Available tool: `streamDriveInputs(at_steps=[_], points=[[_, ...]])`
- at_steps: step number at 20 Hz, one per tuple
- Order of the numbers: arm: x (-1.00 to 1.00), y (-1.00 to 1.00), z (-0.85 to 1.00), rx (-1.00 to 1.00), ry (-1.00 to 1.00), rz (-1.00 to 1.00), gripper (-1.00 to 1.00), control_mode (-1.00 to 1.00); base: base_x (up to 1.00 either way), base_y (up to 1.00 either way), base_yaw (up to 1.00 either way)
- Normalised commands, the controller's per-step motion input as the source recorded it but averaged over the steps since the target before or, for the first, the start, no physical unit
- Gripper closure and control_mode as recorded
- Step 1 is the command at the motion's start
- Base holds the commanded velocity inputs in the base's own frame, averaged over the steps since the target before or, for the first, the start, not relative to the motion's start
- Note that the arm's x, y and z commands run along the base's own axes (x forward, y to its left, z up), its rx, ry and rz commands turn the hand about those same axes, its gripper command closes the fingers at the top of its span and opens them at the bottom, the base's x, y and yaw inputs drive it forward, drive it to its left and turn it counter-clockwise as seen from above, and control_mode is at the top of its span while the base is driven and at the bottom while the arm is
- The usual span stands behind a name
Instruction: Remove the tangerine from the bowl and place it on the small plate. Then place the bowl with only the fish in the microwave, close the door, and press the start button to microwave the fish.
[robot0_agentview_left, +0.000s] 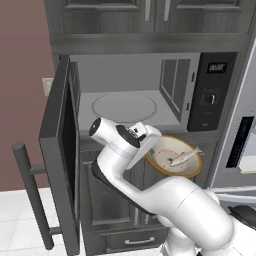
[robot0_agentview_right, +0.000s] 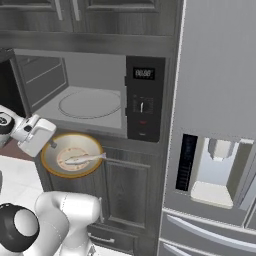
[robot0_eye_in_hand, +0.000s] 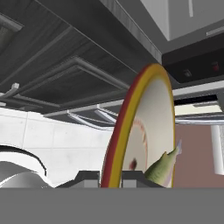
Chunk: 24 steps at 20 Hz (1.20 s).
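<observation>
We are pinching the bowl's (robot0_agentview_right: 71, 155) rim in our closed gripper (robot0_agentview_right: 50, 144); open microwave (robot0_agentview_left: 131, 107) cavity lying clear above the fingers.

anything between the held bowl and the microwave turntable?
No. In the left base view the bowl, gripped at its rim by the hand, sits below the open cavity; the stretch up to the turntable is bare.
</observation>
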Motion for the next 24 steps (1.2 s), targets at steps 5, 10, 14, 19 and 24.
streamDriveInputs(at_steps=[5,10,14,19,24], points=[[0.0,0.0,0.0,0.0,0.0,0.0,1.0,1.0,0.18,0.2,-0.01],[0.0,0.0,0.0,0.0,0.0,0.0,1.0,1.0,0.09,0.22,-0.02],[0.0,0.0,0.0,0.0,0.0,0.0,1.0,1.0,0.0,0.2,-0.04],[0.0,0.0,0.0,0.0,0.0,0.0,1.0,1.0,0.08,0.39,-0.05],[0.0,0.0,0.0,0.0,0.0,0.0,1.0,1.0,0.04,0.23,-0.03]])
